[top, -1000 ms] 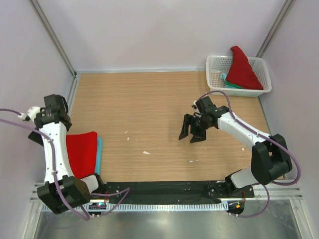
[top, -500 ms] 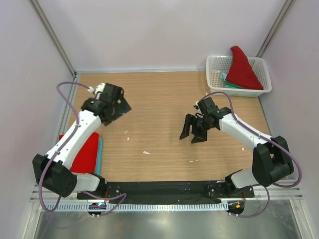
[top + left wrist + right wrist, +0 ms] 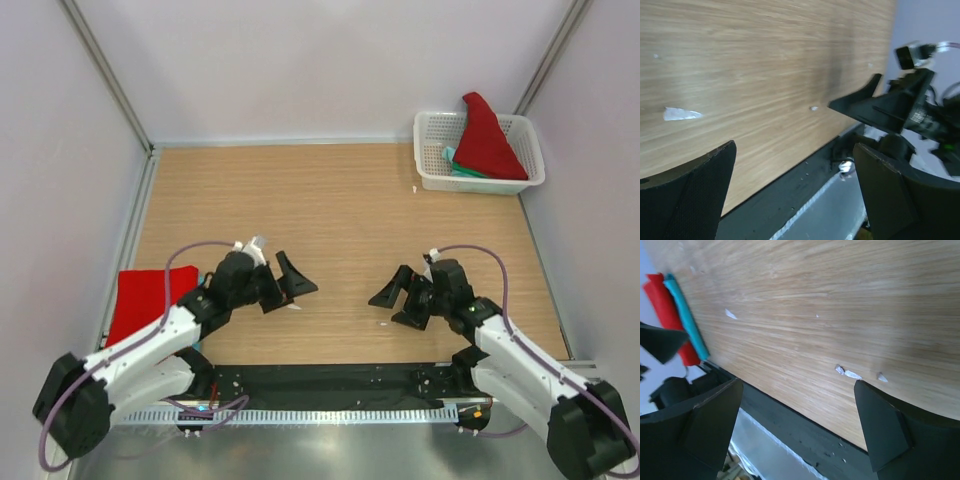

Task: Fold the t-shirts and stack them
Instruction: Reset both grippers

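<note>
At your far left, a folded bright red cloth t-shirt (image 3: pixel 140 300) lies at the wooden table's (image 3: pixel 340 200) edge, with a teal shirt (image 3: pixel 687 325) edging it. Your left gripper (image 3: pixel 290 293) and right gripper (image 3: pixel 397 308) hover empty, jaws spread wide. Far right, another red shirt (image 3: pixel 488 135) fills the white plastic lattice basket (image 3: pixel 480 185)

Red and teal t-shirts (image 3: pixel 664 310) on table (image 3: pixel 840 300)
</note>
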Robot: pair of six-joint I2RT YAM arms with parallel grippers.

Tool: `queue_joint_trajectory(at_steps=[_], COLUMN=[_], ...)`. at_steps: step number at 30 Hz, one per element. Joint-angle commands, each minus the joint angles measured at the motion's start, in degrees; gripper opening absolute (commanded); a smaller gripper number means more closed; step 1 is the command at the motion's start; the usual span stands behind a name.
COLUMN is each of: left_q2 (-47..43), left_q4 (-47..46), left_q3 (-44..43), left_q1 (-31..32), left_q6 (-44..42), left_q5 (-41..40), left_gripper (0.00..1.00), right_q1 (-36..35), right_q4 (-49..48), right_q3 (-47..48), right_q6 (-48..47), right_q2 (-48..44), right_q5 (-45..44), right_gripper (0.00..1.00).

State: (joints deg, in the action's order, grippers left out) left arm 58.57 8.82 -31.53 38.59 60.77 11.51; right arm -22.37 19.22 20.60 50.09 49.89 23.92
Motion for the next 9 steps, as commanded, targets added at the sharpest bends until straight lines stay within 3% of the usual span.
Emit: queue_joint_trajectory(at_steps=[1, 4, 6, 9], left_q2=[-13.4, -22.2, -29.9, -41.4], left_q4=[-24.4, -31.6, -40.1, -50.7], left_q3=[10.5, 19.6, 27.3, 37.2], left_q1=[-2.7, -6.2, -9.6, -13.3], left_q6=[9.9, 15.3, 22.5, 34.2], left_q5=[8.5, 9.6, 10.5, 9.3], left_gripper=[1.00, 1.00, 1.00, 1.00], right_q1=[0.2, 0.4, 0.4, 0.5], right_q4=[-16.6, -26.2, -30.1, -43.6], right_q3=[-6.4, -13.6, -19.2, -27.2], right_q6=[9.7, 17.5, 23.4, 31.8], right_q2=[-9.8, -18.1, -22.1, -29.6], right_q5=[2.5, 3.2, 3.4, 4.4], right_gripper=[1.00, 1.00, 1.00, 1.00])
